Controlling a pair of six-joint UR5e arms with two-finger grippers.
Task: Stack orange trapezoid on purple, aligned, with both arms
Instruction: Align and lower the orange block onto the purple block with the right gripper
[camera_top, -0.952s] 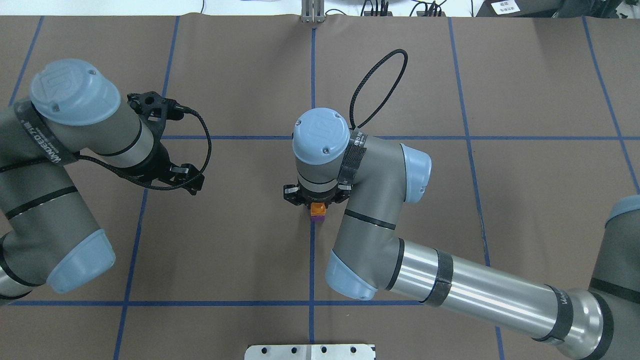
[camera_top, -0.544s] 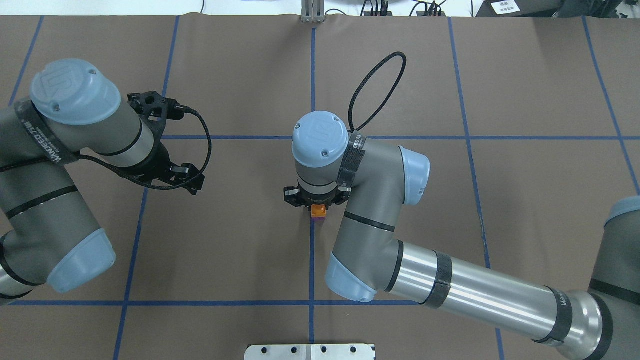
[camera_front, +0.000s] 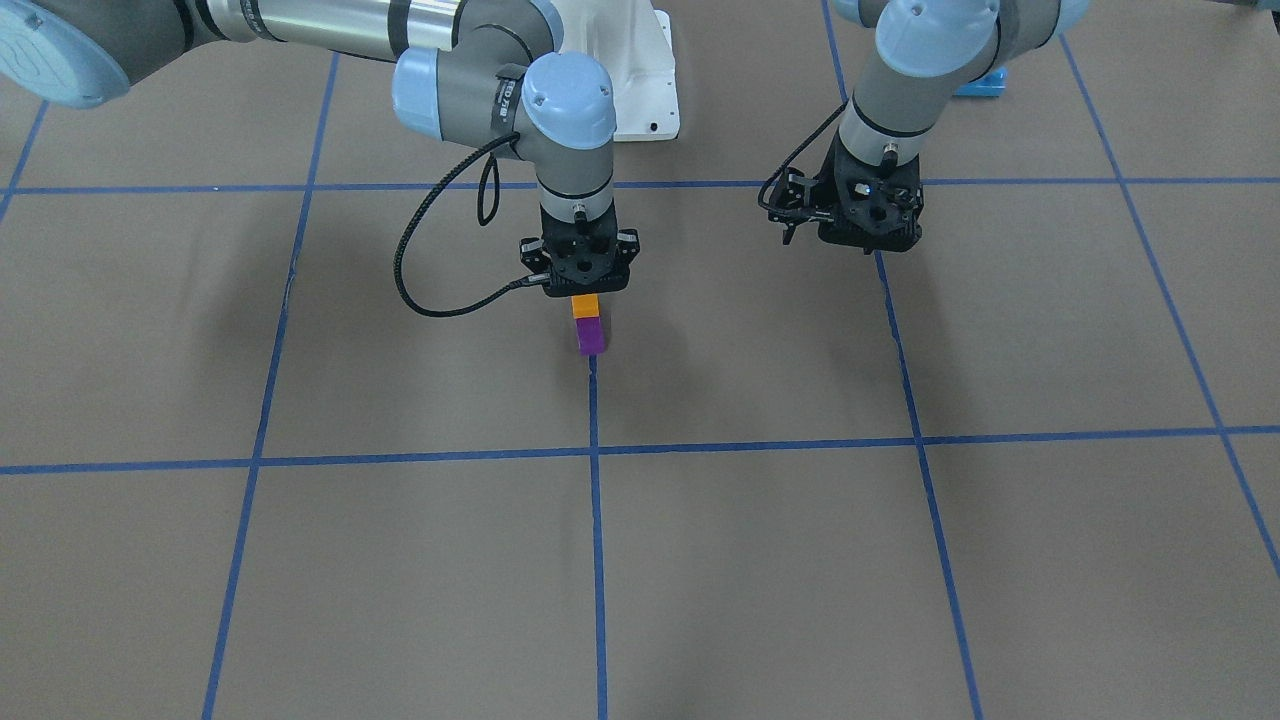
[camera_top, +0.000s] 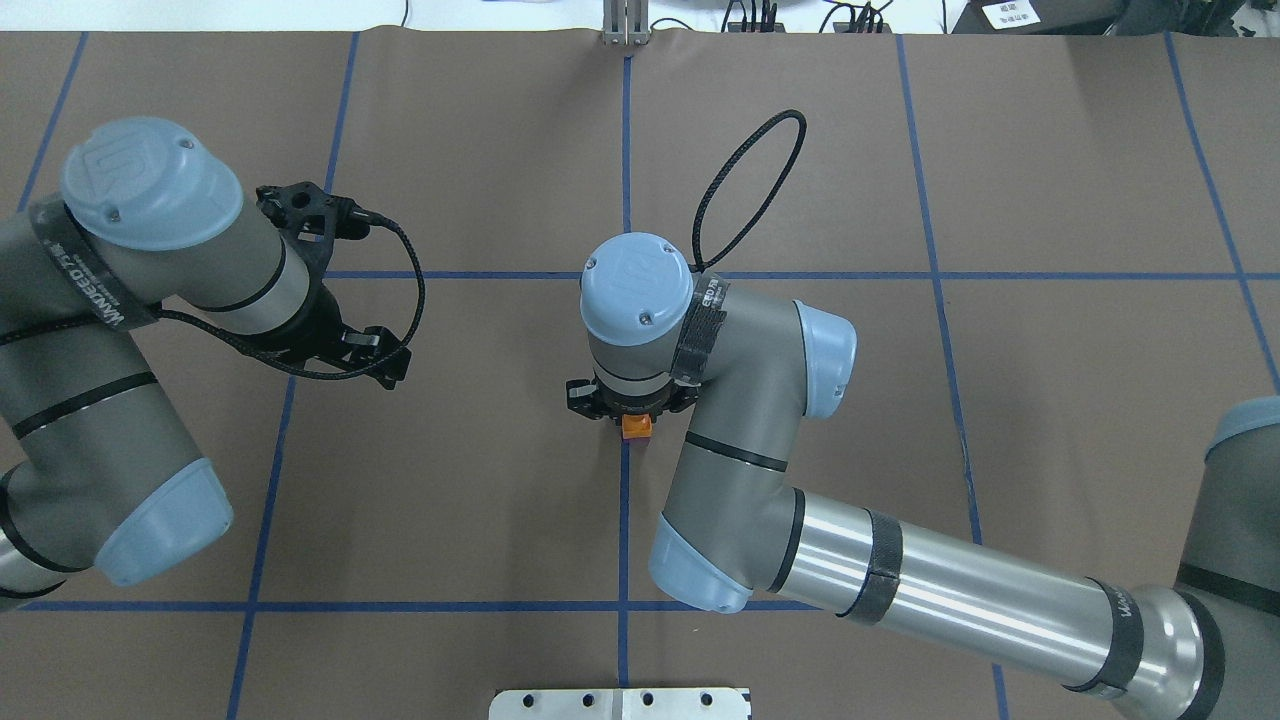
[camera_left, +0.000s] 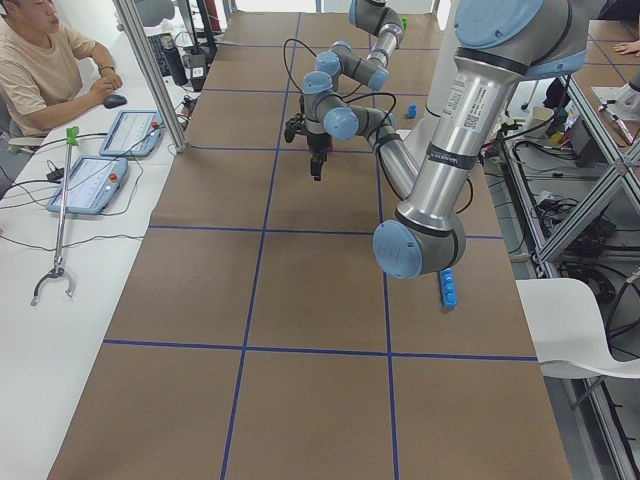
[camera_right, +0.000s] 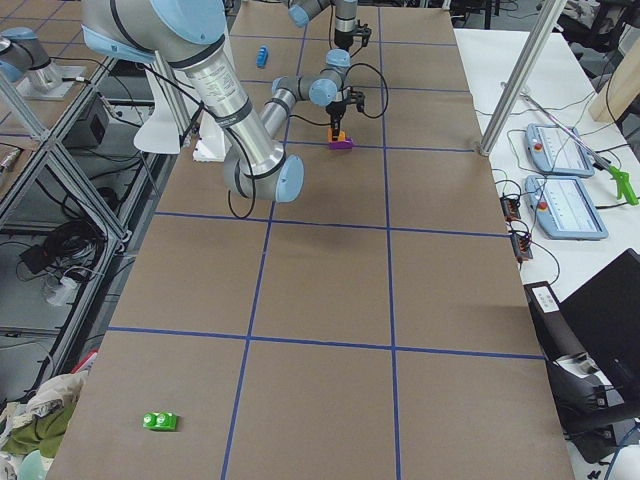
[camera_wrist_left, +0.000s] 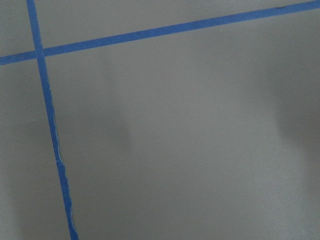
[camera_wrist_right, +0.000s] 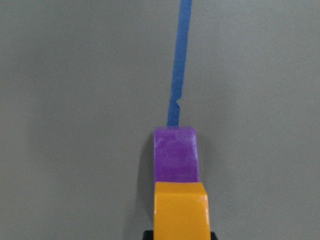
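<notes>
My right gripper (camera_front: 585, 292) is shut on the orange trapezoid (camera_front: 585, 306) and holds it upright right on top of the purple block (camera_front: 591, 338), which stands on the table on a blue tape line. In the right wrist view the orange block (camera_wrist_right: 180, 210) sits at the bottom, with the purple block (camera_wrist_right: 175, 155) showing just beyond it. From overhead only the orange block (camera_top: 636, 428) shows under the right gripper (camera_top: 626, 412); the purple one is hidden. My left gripper (camera_top: 378, 362) hangs empty and apart, far to the left, apparently open; its wrist view shows only bare mat.
A long blue brick (camera_left: 448, 288) lies under the left arm's elbow, and a small blue block (camera_right: 262, 55) lies further back. A green block (camera_right: 159, 421) lies at the right end of the table. An operator (camera_left: 45, 65) sits at the side table.
My right gripper has gone down and slightly toward the robot with the orange block. The purple edge that showed under it from overhead is now covered. The left arm has not moved.
</notes>
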